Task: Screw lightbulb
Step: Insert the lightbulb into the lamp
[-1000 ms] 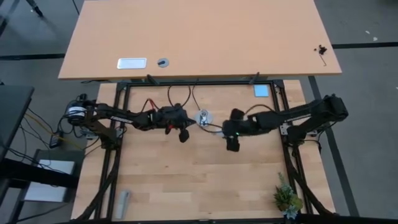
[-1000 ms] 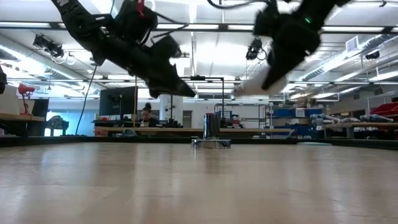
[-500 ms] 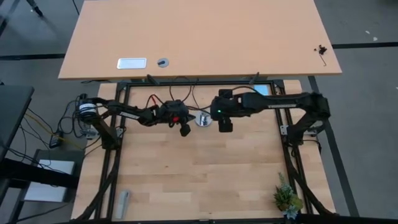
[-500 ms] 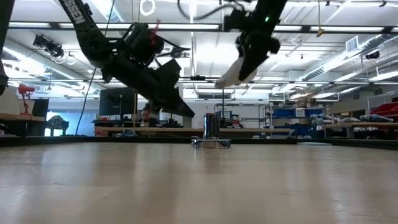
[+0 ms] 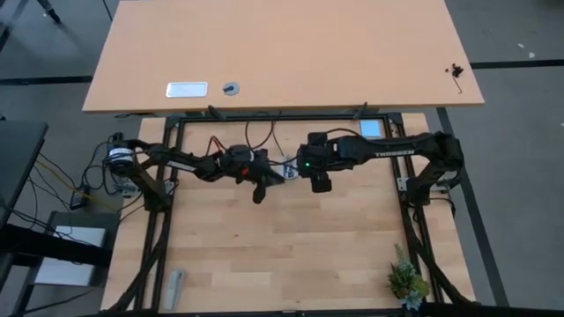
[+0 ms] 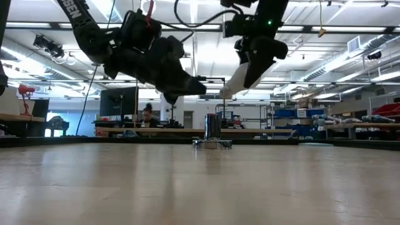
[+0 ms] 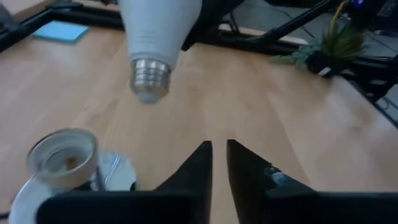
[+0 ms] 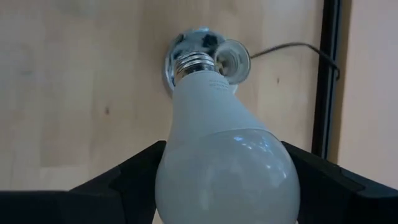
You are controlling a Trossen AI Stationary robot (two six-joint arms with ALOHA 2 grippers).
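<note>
The right gripper [image 8: 227,186] has its fingers [image 8: 124,183] clamped wide on the glass of the lightbulb [image 8: 227,149], holding it threaded end down in the air just above the socket [image 8: 230,59], not yet touching it. In the left wrist view the bulb's silver base [image 7: 149,78] hangs a little off to one side of the socket's open mouth [image 7: 62,152], so the thread is not yet lined up. The left gripper [image 7: 217,155] sits close beside the socket with its fingers [image 7: 196,168] nearly together, only a narrow slit between them, and nothing in them. The socket stands on its round shiny plate [image 6: 212,144] on the counter [image 5: 291,246], its thin cord [image 8: 292,50] trailing off toward the frame. The step in hand looks like the approach: bringing the bulb over the socket before seating it. The next move probably calls for centring the base over the mouth, lowering it straight until the threads meet, then turning, perhaps with the left gripper steadying the socket so that it does not spin or slide.
</note>
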